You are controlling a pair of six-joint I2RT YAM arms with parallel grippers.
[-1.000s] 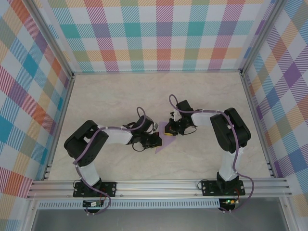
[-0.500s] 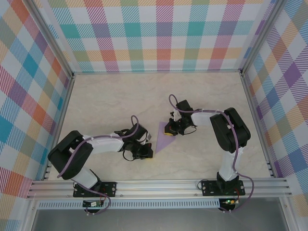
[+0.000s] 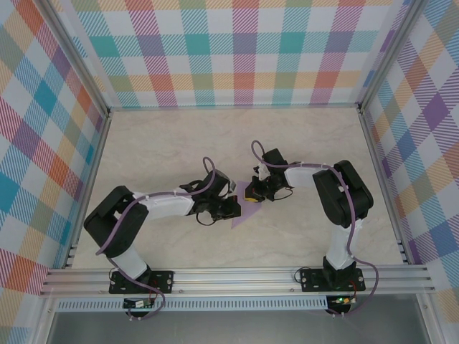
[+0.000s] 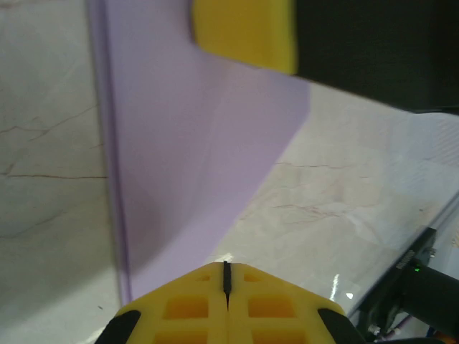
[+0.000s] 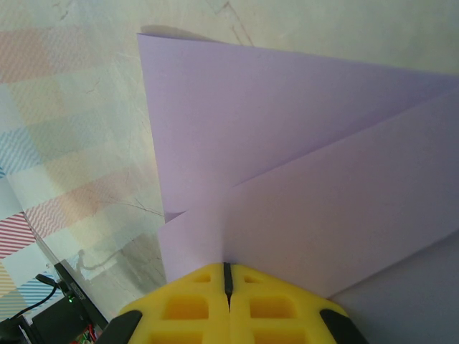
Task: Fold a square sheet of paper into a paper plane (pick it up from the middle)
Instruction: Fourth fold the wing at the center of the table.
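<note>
1. Paper (image 3: 242, 215) lay mid-table, folded to a triangle, long axis running far to near.
2. Left gripper (image 3: 231, 208) sat at its left edge, right gripper (image 3: 252, 192) on its far part; both had jaws together, clamping nothing.

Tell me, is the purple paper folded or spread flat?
Folded. The purple paper shows a flap lying over another layer, and from above it looks triangular.

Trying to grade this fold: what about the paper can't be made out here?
Top external: the left gripper and right gripper cover much of the lavender paper; creases too small to read.
Left wrist: the paper's far end hidden behind the right gripper's yellow finger and cut by the top edge.
Right wrist: paper runs off the right edge.
</note>
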